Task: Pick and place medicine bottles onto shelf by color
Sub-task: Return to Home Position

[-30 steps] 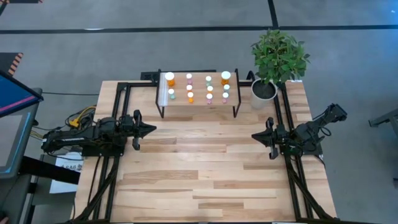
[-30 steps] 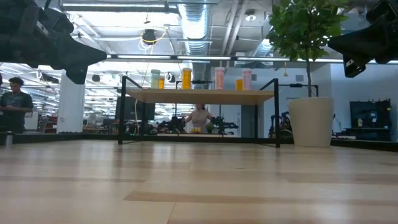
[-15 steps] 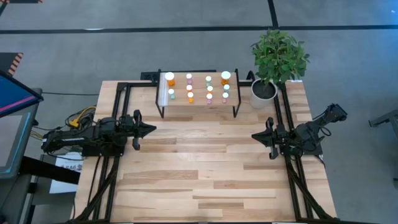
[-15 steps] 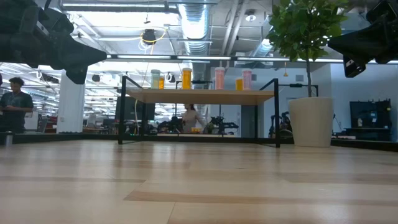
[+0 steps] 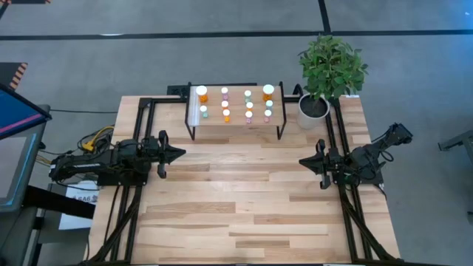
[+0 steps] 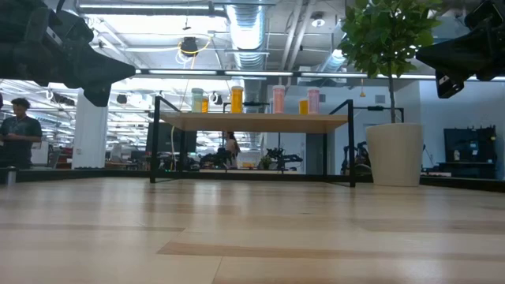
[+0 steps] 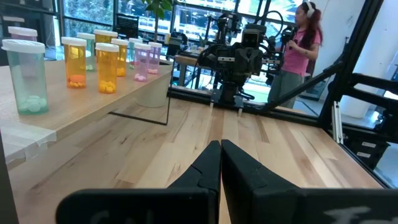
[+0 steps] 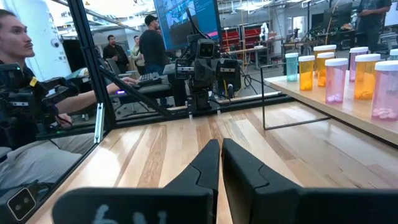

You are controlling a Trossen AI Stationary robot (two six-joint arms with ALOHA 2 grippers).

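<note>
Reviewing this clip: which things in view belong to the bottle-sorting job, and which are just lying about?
Job: medicine bottles, standing on the shelf; left gripper and right gripper, both shut and empty, at opposite sides of the table.
Lying about: potted plant beside the shelf; people in the room beyond.

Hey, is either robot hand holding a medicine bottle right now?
No, the left hand and the right hand are each shut with nothing between the fingers, and the medicine bottles stand on the shelf.

potted plant (image 5: 330, 70) at table corner
</note>
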